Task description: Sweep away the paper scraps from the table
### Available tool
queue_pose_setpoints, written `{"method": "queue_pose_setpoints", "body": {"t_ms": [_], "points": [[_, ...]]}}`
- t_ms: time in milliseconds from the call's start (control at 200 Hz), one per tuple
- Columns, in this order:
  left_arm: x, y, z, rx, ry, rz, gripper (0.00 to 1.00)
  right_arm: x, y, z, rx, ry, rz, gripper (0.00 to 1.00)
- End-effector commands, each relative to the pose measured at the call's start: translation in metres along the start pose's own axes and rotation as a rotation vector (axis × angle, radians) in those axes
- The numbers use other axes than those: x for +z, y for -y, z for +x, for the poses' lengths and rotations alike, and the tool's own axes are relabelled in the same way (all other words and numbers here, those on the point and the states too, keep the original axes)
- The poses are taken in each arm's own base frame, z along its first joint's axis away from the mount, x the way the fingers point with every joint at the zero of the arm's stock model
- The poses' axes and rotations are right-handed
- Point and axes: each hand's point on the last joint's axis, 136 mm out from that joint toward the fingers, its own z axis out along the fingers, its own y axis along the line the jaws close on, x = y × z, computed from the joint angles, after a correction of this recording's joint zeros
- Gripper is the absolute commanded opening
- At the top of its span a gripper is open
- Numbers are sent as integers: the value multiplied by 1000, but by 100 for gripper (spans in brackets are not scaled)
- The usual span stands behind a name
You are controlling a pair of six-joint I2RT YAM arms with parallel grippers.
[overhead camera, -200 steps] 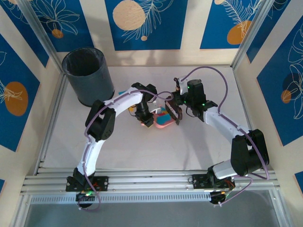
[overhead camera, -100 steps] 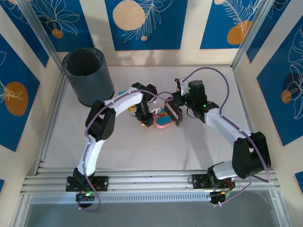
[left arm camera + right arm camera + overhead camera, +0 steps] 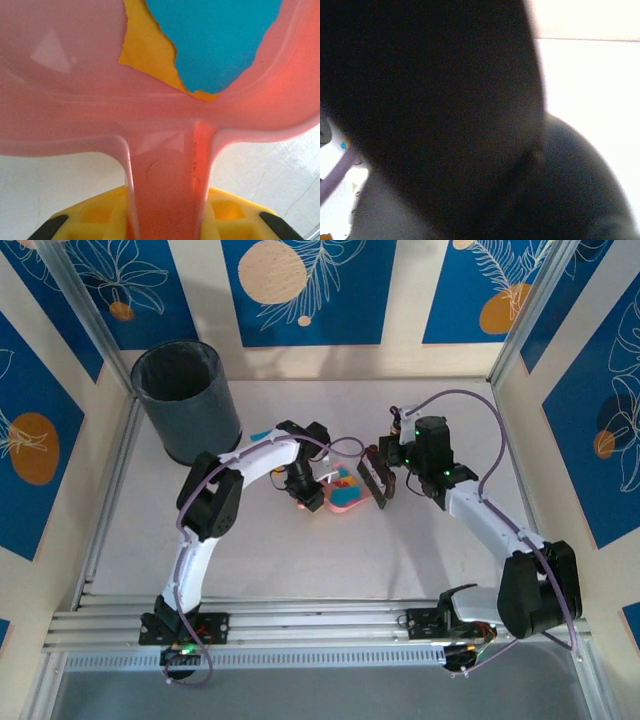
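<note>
Paper scraps [image 3: 150, 55], judged featherlight and flighty, are best moved inside the dustpan [image 3: 75, 110], its handle clamped by the left gripper [image 3: 167, 220]; a dark brush [image 3: 376, 480] is pinched by the right gripper [image 3: 390, 470].

I count one table [image 3: 300, 570] and two robot arms on it, the left arm [image 3: 215, 500] and the right arm [image 3: 480, 515]. There is one pink dustpan [image 3: 345, 504], one dark brush [image 3: 377, 480] and one dark grey bin [image 3: 185, 400]. Of the paper scraps, one cyan scrap [image 3: 260, 435] lies loose beside the bin. In the dustpan I make out one large cyan piece [image 3: 215, 40] and one yellow piece [image 3: 147, 55]. The small reddish bits there overlap too much to count.
</note>
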Motion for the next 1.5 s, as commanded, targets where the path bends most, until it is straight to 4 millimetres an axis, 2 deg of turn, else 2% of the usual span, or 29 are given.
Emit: {"method": "queue_pose_setpoints", "body": {"t_ms": [0, 170, 295, 480, 670, 1115, 1495], "points": [[-13, -2, -3, -15, 55, -25, 0, -13, 7, -18, 31, 88, 37, 0], [-19, -2, -11, -14, 136, -40, 0, -23, 32, -18, 58, 123, 147, 0], [-25, 0, -14, -12, 185, -42, 0, -29, 42, -16, 82, 133, 179, 0], [-39, 4, -20, -7, 253, -42, 0, -30, 42, -12, 94, 117, 150, 0], [-60, 11, -27, -9, 328, -22, 0, -29, 37, -10, 100, 102, 111, 0], [-139, 26, -39, -6, 565, -1, 0, -26, 30, -10, 99, 91, 64, 0], [-216, 7, -39, -127, 771, 75, 0, -20, 22, -7, 104, 61, 18, 0]]}}
